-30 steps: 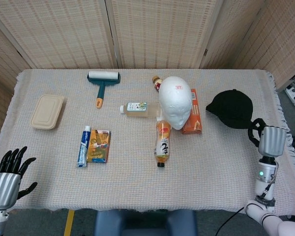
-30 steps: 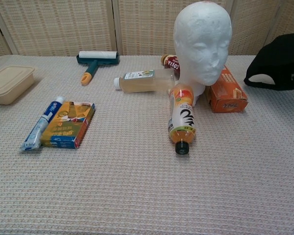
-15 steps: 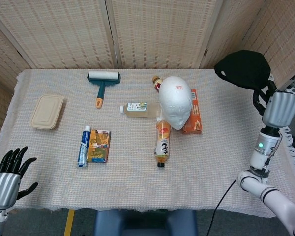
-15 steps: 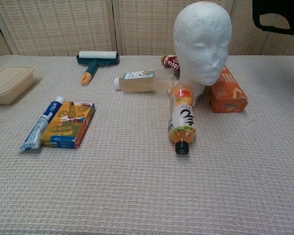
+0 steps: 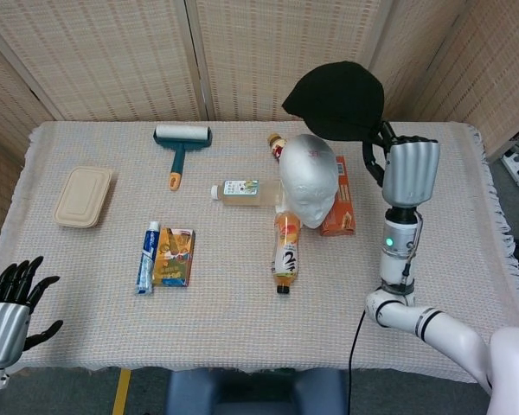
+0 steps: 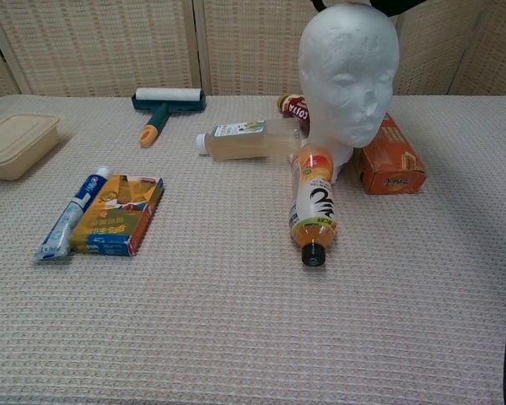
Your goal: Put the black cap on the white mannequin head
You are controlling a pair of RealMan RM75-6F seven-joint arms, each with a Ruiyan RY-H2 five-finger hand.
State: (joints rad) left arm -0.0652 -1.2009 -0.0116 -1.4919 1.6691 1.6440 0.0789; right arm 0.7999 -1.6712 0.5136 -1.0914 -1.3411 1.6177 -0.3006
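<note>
The white mannequin head (image 5: 308,178) stands upright mid-table, facing me; the chest view shows its face (image 6: 351,72). My right hand (image 5: 401,168) grips the black cap (image 5: 338,100) by its brim and holds it in the air just above and behind the head's crown. In the chest view only a sliver of the cap (image 6: 396,7) shows at the top edge. My left hand (image 5: 9,311) hangs at the table's near left corner, fingers spread, holding nothing.
An orange drink bottle (image 5: 285,252) lies in front of the head, an orange box (image 5: 339,208) to its right, a clear bottle (image 5: 240,191) to its left. A lint roller (image 5: 180,147), beige container (image 5: 84,196), toothpaste and small box (image 5: 165,257) occupy the left half.
My right hand lifted the cap off the table at the right and carried it up and leftward, now over the mannequin head. The left hand has barely moved.
</note>
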